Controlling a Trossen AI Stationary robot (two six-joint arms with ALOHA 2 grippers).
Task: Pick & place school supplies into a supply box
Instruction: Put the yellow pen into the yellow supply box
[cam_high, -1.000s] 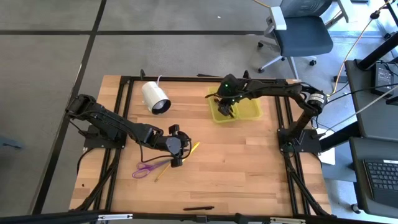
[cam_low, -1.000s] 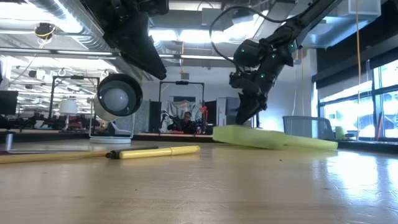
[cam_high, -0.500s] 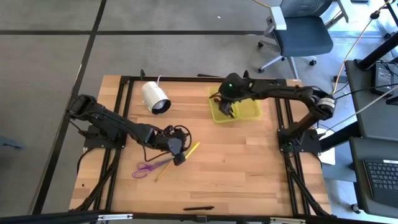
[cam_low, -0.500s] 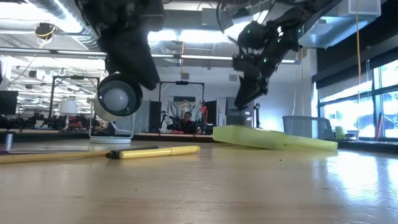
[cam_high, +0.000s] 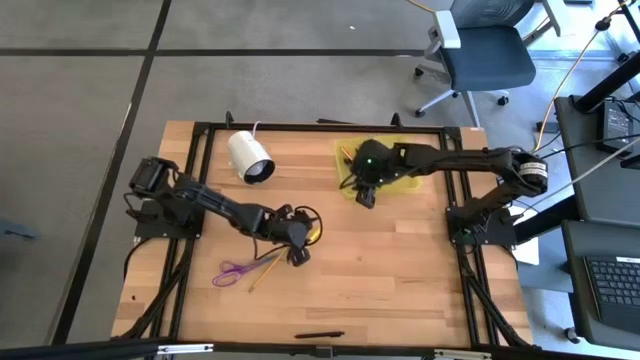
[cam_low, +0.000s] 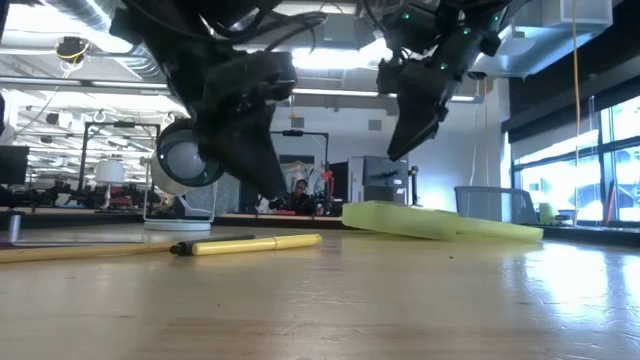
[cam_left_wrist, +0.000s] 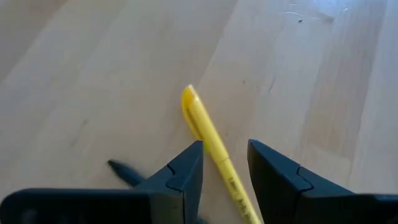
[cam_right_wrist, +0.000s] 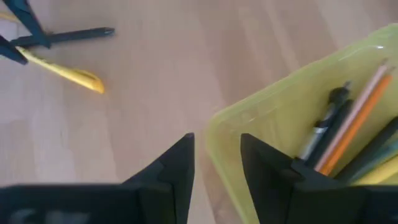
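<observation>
Two grippers are at work over the wooden table (cam_high: 400, 280). Nearest its front edge, a lone black pen (cam_high: 318, 335) lies flat. Farther in, toward the left side, the purple-handled scissors (cam_high: 236, 270) rest on the wood with a pencil (cam_high: 264, 270) just beside them. My left gripper (cam_left_wrist: 224, 171) is low over the middle of the table, its fingers (cam_left_wrist: 186, 171) parted a little, over a yellow highlighter (cam_left_wrist: 211, 140) that lies flat on the wood; the pads are still above the barrel and not closed on it. A dark pen (cam_left_wrist: 124, 172) lies beside it, partly hidden behind one finger. Beyond, toward the back edge on the right, my right gripper (cam_right_wrist: 216, 163) hangs above the near rim of the translucent yellow-green supply box (cam_high: 395, 178), fingers slightly apart and holding nothing. Inside the box I see an orange pencil (cam_right_wrist: 354, 127) and a black pen (cam_right_wrist: 326, 124) among other pens. At the back edge on the left lies a white cylinder (cam_high: 250, 157) with its cable.
</observation>
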